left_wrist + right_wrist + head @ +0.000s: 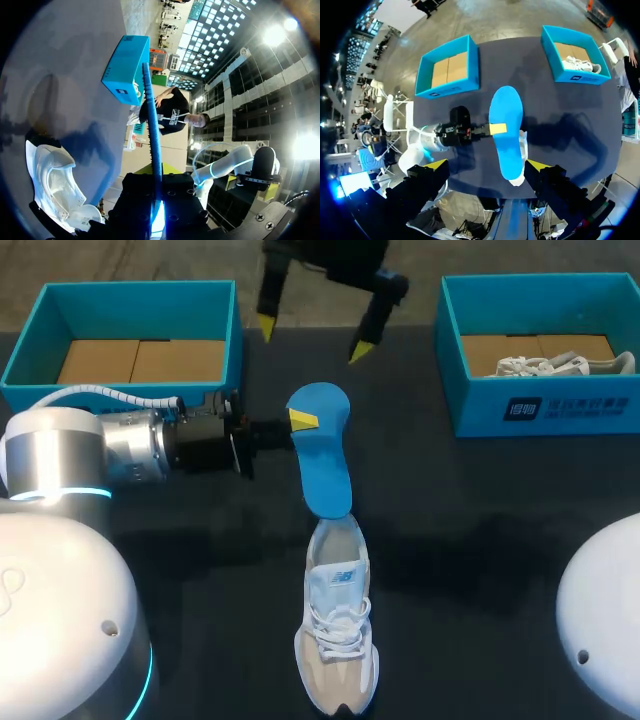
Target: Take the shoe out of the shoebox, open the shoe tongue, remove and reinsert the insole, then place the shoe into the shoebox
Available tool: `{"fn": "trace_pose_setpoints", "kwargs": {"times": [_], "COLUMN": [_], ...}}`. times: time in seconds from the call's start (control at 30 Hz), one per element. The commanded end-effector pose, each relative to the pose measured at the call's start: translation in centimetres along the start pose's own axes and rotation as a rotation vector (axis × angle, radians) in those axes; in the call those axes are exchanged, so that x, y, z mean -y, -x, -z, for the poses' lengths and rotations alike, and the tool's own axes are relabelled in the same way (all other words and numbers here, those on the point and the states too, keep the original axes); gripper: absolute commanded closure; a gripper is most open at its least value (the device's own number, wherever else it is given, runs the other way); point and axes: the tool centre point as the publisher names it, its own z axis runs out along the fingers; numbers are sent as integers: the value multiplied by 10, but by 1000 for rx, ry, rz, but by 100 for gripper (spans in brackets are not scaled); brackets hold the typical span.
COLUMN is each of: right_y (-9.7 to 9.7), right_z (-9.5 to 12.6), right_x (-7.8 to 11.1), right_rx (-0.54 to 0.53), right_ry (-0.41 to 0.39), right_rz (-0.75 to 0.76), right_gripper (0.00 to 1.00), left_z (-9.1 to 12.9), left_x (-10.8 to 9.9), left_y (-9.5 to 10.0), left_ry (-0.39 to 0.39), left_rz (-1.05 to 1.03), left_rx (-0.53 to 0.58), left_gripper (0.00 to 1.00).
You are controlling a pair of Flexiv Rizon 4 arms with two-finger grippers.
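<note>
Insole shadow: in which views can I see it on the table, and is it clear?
Right wrist view: clear, a dark patch on the table beside the insole. Left wrist view: a soft blue-grey shadow beyond the shoe. Head view: hardly visible on the dark table.

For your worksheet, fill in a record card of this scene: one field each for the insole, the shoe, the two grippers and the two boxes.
insole: blue, held off the table, one end over the shoe's opening
shoe: white, laced, standing on the table
left gripper: shut on the insole's edge
right gripper: open, holding nothing, beyond the insole
left box: teal, only its cardboard floor shows
right box: teal, holds a second shoe
</note>
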Motion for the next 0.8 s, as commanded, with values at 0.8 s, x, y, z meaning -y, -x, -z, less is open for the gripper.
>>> {"fn": "trace_pose_setpoints", "kwargs": {"times": [0.8], "right_y": [-17], "right_z": [-15], "right_x": [13], "right_rx": [113], "right_ry": [45], "right_rz": [9], "right_gripper": [0], "left_z": [1], "left_x": [-1], "left_y": [0], "left_ry": [-1], "left_rz": [0], "left_rx": [2], "left_gripper": [100]}}
